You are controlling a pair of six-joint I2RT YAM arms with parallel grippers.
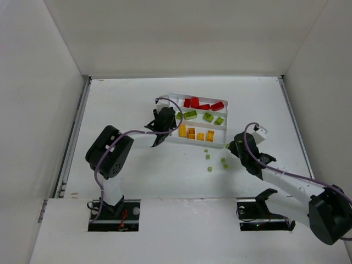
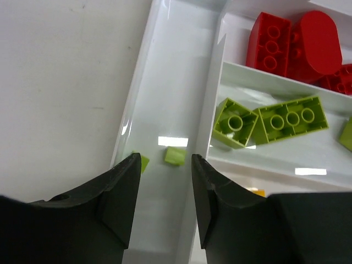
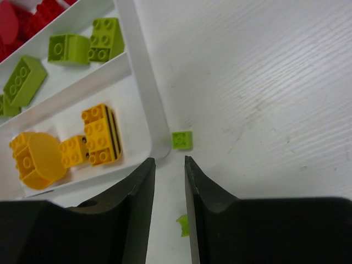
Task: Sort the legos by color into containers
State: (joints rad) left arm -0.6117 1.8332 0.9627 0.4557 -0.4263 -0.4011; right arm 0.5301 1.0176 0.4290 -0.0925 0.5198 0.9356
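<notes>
The white tray [image 1: 198,144] holds red legos [image 1: 203,103] in the far slot, lime green legos [image 1: 208,116] in the middle slot and yellow-orange legos [image 1: 195,133] in the near slot. My left gripper [image 1: 164,122] is open and empty over the tray's narrow end slot [image 2: 181,82], where two tiny green pieces [image 2: 175,156] lie just ahead of the fingertips. My right gripper [image 3: 169,162] is open and empty, low over the table by the tray's right corner [image 3: 146,110]. A small green stud [image 3: 182,139] lies just ahead of it, and another green piece [image 3: 183,225] is partly hidden by its right finger.
Several small green legos [image 1: 209,158] lie loose on the table in front of the tray, between the two arms. White walls enclose the table on the left, the right and the back.
</notes>
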